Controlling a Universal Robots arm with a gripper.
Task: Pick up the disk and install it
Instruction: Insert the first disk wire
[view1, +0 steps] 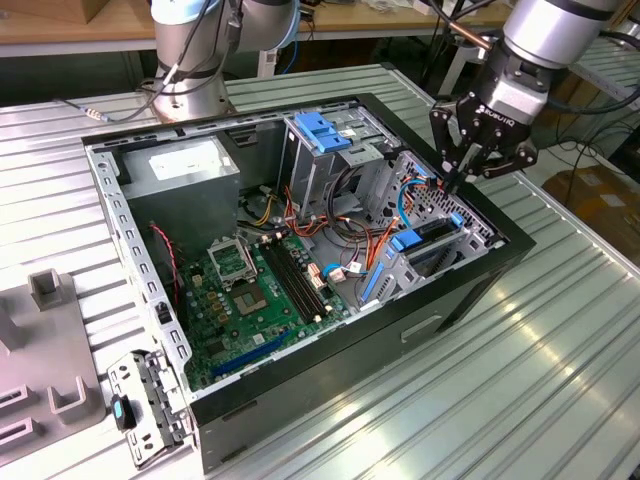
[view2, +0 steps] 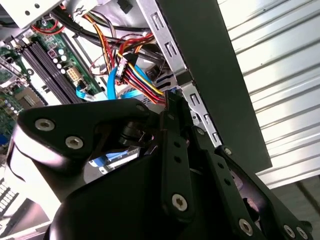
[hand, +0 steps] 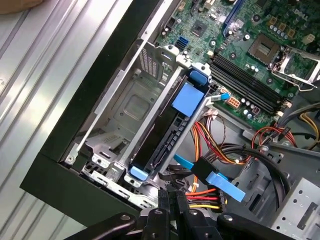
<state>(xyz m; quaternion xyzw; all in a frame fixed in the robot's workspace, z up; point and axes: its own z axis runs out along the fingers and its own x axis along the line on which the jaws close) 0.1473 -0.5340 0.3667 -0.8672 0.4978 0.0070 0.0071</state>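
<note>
The disk (hand: 167, 132) stands on edge in a slot of the metal drive cage (hand: 125, 107) at the case's front corner. Its dark side and blue carrier frame (hand: 187, 97) face up. In the exterior view the disk (view1: 428, 236) sits low in the case on the view's right. My gripper (view1: 452, 182) hangs just above and behind it, over the case's edge, with its fingers almost closed, most likely on something thin between them. In both wrist views the black fingers (hand: 172, 200) (view2: 175, 120) point at the red and yellow cable bundle (view2: 145, 82) beside the disk's end.
The open black computer case (view1: 470, 290) lies on a ribbed metal table (view1: 560, 360). Inside are a green motherboard (view1: 250, 290), a grey power-supply box (view1: 180, 165), and a cage with a blue latch (view1: 325, 130). A grey fixture (view1: 45, 350) and a loose bracket (view1: 150, 405) lie on the exterior view's left.
</note>
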